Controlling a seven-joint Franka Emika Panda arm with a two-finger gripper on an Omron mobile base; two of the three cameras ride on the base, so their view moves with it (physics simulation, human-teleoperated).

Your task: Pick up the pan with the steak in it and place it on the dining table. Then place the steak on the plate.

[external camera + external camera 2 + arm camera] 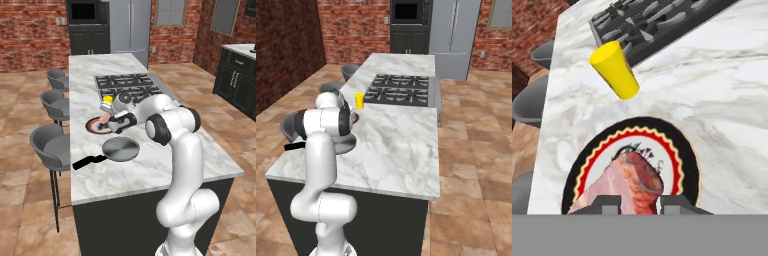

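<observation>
Hand view: jaws clamp steak (633, 181) (pink) above plate (682, 145).

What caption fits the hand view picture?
Gripper holds the steak over the plate, a yellow cup beyond on the dining table.

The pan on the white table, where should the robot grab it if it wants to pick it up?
Best by the long black handle, probably from above. It sticks out straight from the pan toward the stools and rises above the dining table, narrow enough for two fingers. The round bowl looks too wide and shallow to pinch.
</observation>
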